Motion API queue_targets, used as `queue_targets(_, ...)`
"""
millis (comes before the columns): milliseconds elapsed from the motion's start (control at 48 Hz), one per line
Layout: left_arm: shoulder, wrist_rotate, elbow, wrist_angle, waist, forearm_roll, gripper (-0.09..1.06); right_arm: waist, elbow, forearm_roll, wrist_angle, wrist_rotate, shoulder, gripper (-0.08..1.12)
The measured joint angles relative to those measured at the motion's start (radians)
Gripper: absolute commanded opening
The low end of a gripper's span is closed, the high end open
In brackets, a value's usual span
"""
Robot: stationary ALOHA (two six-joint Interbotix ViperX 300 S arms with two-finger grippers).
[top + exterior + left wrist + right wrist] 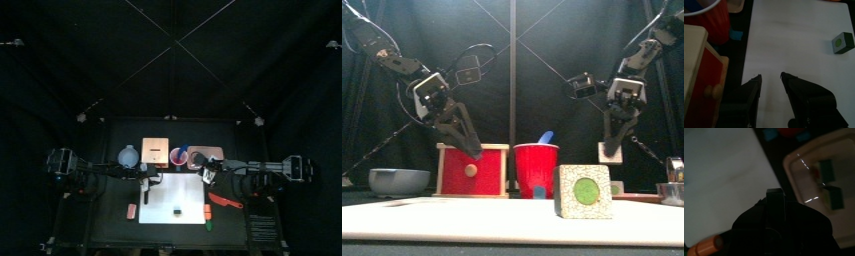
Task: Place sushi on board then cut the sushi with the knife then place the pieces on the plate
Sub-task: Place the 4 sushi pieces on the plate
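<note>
Step in hand: the placing of pieces on the plate is judged to be under way. Dark blocks (827,170) lie in the pink tray (804,178), and one sushi piece (584,191) is left on the white board (797,30).
Sushi piece: stood upright near the board's front edge, right of centre, well apart from both grippers, with its green round face turned to the table's front edge.
Pink tray: set just past the board's back right corner, beside the red cup (536,172), in which the blue knife (545,138) is kept.
Left gripper (770,76): held above the board's back left corner, jaws parted by a narrow gap with nothing between them.
Right gripper (774,192): held over the board's back right corner by the tray, jaws partly open.
Next move: the piece held in the right gripper is to be set down in the tray. The jaws are to be widened to release it onto a bare part of the tray.
</note>
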Motion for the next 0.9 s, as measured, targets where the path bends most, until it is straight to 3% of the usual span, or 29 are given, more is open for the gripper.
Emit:
queue_targets(375,0.0,0.002,0.0,0.002,0.0,0.0,0.77,-0.222,0.132,-0.044,0.003,-0.003,-0.052,0.64)
queue_targets(646,0.0,0.002,-0.002,0.0,0.002,0.0,0.77,-0.298,0.169,-0.072,-0.083,-0.005,0.002,0.79)
queue_targets(896,0.0,0.002,-0.002,0.0,0.0,-0.002,0.77,-0.304,0.167,-0.078,-0.087,-0.002,0.008,0.81)
